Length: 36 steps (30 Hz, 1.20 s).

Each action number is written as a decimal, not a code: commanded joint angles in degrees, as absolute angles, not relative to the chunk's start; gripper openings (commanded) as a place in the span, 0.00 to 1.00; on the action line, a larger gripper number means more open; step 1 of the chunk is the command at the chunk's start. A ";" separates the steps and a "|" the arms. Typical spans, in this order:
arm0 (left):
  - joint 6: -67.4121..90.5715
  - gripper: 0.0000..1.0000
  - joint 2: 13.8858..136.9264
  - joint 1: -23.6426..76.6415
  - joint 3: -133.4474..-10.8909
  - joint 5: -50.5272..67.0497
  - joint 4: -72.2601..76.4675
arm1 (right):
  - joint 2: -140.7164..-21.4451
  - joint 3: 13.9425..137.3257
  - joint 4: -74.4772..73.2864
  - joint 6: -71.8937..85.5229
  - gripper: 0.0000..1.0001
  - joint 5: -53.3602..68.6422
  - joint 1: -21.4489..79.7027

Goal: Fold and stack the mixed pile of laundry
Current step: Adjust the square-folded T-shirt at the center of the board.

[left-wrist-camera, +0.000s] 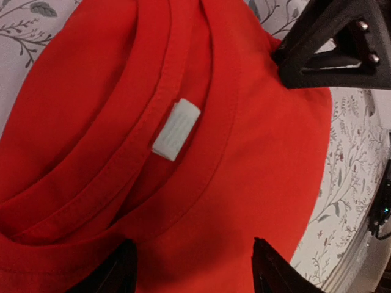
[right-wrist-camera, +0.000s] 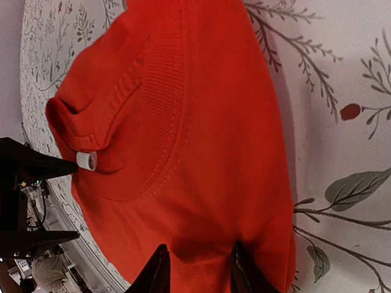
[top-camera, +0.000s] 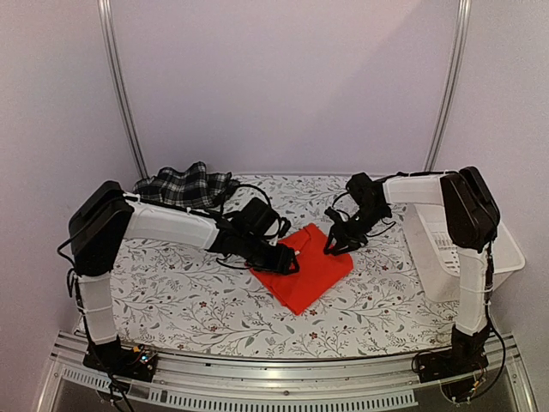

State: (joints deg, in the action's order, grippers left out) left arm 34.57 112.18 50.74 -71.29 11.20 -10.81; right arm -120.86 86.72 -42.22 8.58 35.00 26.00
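Observation:
The red shirt [top-camera: 306, 267] lies folded in a flat packet at the table's middle. Its collar with a white tag [left-wrist-camera: 176, 129] faces up. My left gripper [top-camera: 286, 262] hovers at the shirt's left edge. In the left wrist view [left-wrist-camera: 192, 271] its jaws stand wide apart over the red cloth and hold nothing. My right gripper [top-camera: 334, 245] is at the shirt's far right edge. In the right wrist view [right-wrist-camera: 198, 271] its jaws are part open just above the shirt [right-wrist-camera: 183, 152] and hold nothing. The plaid garment [top-camera: 185, 185] lies crumpled at the back left.
A white plastic basket [top-camera: 446, 251] stands at the right edge by the right arm. The floral table cover [top-camera: 171, 292] spreads under everything. The metal frame rail [top-camera: 274, 378] runs along the near edge.

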 commanded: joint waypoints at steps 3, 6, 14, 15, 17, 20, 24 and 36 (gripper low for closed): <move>35.89 0.59 114.60 46.05 -69.20 9.81 -17.95 | -120.83 82.33 -44.60 5.14 0.32 37.60 30.04; 35.67 0.57 113.03 42.51 -66.49 8.78 -18.54 | -119.93 81.73 -45.89 4.86 0.33 43.00 34.85; 32.16 0.68 104.07 37.66 -62.07 8.89 -17.68 | -105.81 75.55 -40.84 12.10 0.48 45.76 28.36; 32.16 0.71 102.14 37.65 -61.02 9.37 -16.78 | -103.76 73.90 -40.17 12.71 0.50 45.93 27.28; 33.30 0.76 98.00 37.64 -58.01 10.37 -15.10 | -101.39 71.44 -39.83 13.24 0.50 45.97 26.40; 36.13 0.80 92.32 37.63 -53.76 10.71 -13.58 | -100.55 70.16 -38.16 13.42 0.48 47.57 26.63; 41.74 0.86 85.01 36.80 -47.08 10.90 -11.41 | -101.84 72.98 -34.83 15.35 0.46 49.01 29.86; 54.26 0.81 77.24 34.95 -31.25 15.27 -2.08 | -118.91 79.00 -31.73 13.66 0.38 51.71 39.22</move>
